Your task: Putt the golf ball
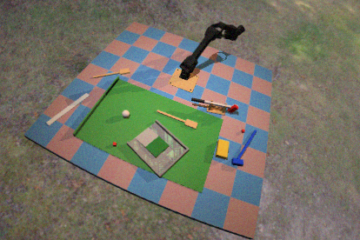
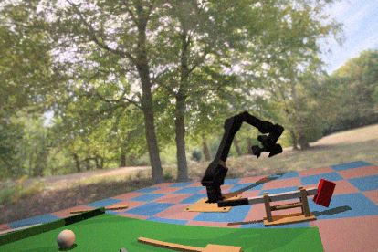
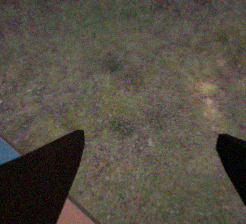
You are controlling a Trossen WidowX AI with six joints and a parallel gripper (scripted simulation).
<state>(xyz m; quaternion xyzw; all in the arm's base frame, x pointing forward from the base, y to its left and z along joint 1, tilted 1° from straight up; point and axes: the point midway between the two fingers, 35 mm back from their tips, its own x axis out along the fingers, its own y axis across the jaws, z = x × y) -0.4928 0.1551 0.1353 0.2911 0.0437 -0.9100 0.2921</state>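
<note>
With its gripper (image 2: 267, 146) spread wide and empty, raised away from the course, the arm has yet to reach the red putter (image 1: 215, 104) resting on its wooden stand (image 1: 216, 110), while the golf ball (image 1: 126, 113) waits on the green mat (image 1: 117, 125).

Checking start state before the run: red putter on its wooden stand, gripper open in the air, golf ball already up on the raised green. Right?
Not the ball. The top view shows the golf ball down on the flat green turf, apart from the raised green. The rest holds: red putter on its stand, gripper open in the air.

Blue mallet (image 1: 244, 149) beside yellow block (image 1: 223, 148)
</note>
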